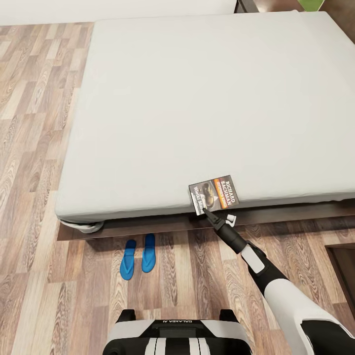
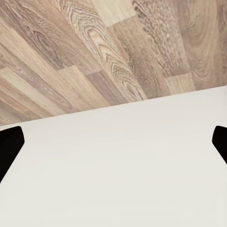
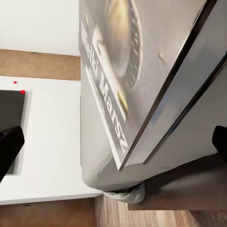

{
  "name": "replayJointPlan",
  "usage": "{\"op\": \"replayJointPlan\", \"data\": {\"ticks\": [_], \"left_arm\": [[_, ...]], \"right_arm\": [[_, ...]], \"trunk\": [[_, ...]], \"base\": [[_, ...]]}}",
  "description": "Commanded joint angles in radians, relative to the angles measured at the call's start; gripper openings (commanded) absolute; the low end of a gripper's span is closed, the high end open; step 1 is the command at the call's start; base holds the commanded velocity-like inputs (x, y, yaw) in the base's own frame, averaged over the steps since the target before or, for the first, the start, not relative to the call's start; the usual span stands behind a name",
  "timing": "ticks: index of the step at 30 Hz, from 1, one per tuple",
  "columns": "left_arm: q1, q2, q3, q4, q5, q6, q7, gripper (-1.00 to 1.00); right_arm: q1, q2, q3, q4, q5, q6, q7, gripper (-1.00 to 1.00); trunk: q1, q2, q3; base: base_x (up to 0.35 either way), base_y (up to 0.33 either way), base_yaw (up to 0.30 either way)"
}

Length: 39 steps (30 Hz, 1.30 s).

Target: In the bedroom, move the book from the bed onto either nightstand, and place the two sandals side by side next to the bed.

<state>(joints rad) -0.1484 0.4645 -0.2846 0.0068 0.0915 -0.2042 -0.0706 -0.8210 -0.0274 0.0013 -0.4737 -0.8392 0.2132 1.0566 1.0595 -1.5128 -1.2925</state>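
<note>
Robot chest plate [image 1: 175,335], printed "GALAXEA AI", fills near foreground. Right gripper [image 1: 206,211] reaches the thin dark-grey paperback [image 1: 214,194] lettered "RICHARD BACHMAN", at the pale grey mattress [image 1: 197,98] front edge; grip state cannot be told. Two bright blue flip-flops [image 1: 137,255] lie side by side on wood-plank floor [image 1: 44,276] beside the bed.

Book [image 1: 214,194] on bed [image 1: 197,98] edge; sandals [image 1: 137,256] on floor [image 1: 34,148].

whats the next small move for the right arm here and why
Probably close the right end effector on the book and lift. It sits at the book's near edge by the bed edge, and the sandals already lie side by side.
</note>
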Motion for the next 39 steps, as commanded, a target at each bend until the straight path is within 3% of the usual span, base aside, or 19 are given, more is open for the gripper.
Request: {"op": "replayJointPlan", "data": {"ticks": [1,28,39], "left_arm": [[0.0,0.0,-0.007,0.001,0.01,-0.003,-0.005,1.0],[0.0,0.0,-0.007,0.001,0.01,-0.003,-0.005,1.0],[0.0,0.0,-0.007,0.001,0.01,-0.003,-0.005,1.0]], "right_arm": [[0.0,0.0,0.0,0.0,-0.007,0.01,0.003,1.0],[-0.001,0.002,-0.001,0.0,-0.008,0.009,0.003,1.0],[-0.001,0.002,-0.034,0.0,-0.006,0.009,0.003,1.0]], "trunk": [[0.0,0.0,0.0],[-0.008,0.014,0.006],[-0.008,0.014,0.006]], "base": [[0.0,0.0,0.0],[0.0,0.0,0.0],[0.0,0.0,0.0]]}}
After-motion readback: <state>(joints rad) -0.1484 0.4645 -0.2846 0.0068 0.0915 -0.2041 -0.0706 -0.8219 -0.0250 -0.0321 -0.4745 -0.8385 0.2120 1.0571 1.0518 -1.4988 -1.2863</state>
